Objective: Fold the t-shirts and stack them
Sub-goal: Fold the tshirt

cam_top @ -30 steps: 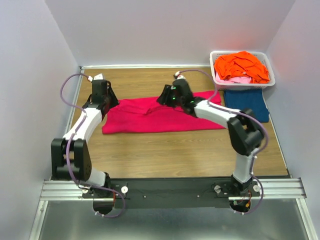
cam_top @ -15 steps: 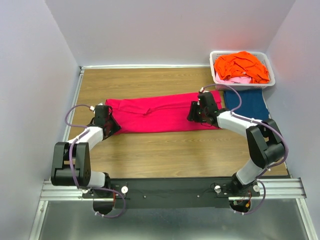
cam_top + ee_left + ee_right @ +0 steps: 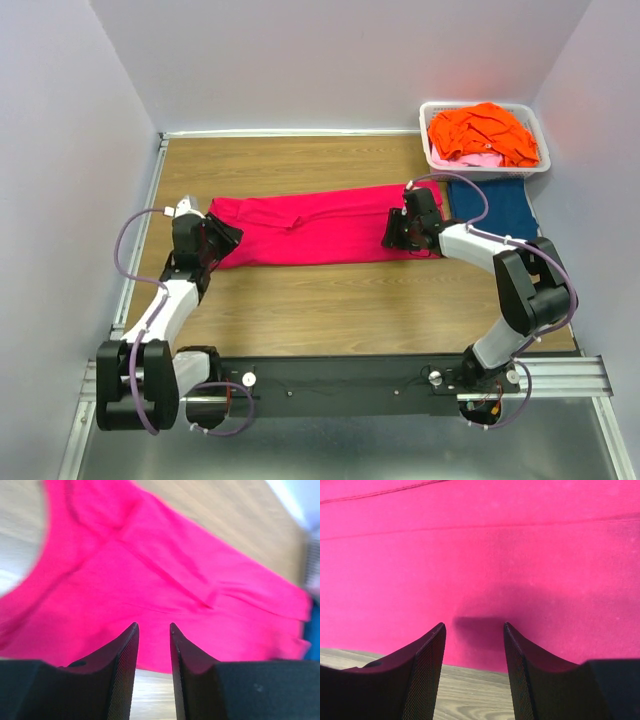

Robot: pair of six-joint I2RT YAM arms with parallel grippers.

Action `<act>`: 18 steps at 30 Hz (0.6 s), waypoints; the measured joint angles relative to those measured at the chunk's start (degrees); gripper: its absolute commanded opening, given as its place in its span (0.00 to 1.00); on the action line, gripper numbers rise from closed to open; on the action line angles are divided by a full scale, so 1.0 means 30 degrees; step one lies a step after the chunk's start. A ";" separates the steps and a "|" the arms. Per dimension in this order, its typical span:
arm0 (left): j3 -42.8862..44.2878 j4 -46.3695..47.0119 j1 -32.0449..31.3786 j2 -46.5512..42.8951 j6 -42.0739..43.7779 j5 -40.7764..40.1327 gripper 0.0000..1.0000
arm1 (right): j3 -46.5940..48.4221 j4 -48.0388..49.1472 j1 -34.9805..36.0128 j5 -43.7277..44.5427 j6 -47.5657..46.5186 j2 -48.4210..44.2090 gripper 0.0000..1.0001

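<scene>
Far right — pale pink shirt (image 3: 487,158) mostly buried under orange shirt (image 3: 483,132); left wrist view blurred — magenta shirt (image 3: 480,555) overruns right wrist view's edges.

Bare table (image 3: 330,300) lies open along the near side of the magenta shirt (image 3: 310,228), and another free strip runs behind it up to the back wall (image 3: 330,60). On my right the white basket (image 3: 426,130) fills the far corner, the dark blue shirt (image 3: 495,205) just before it beside my right gripper (image 3: 397,232); the left wall (image 3: 70,150) hems my left gripper (image 3: 215,240).
</scene>
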 measured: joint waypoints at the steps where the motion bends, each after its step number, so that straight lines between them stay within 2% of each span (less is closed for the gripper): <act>1: -0.0619 0.0882 -0.0109 -0.0452 -0.0350 0.0459 0.36 | 0.0000 -0.0015 0.0000 -0.0058 -0.0029 0.0000 0.57; 4: -0.1683 0.2448 -0.0852 0.0153 -0.1122 0.1275 0.33 | 0.0000 -0.0015 0.0000 -0.0211 -0.0131 0.0007 0.57; 12: -0.2514 0.4226 -0.1479 0.4925 -0.2565 0.2812 0.30 | 0.0000 -0.0044 0.0000 -0.0306 -0.0335 0.0007 0.57; 18: -0.1647 0.3242 -0.1457 0.5217 -0.3322 0.2856 0.29 | 0.0007 -0.0503 0.0000 -0.0291 -0.0714 0.0087 0.57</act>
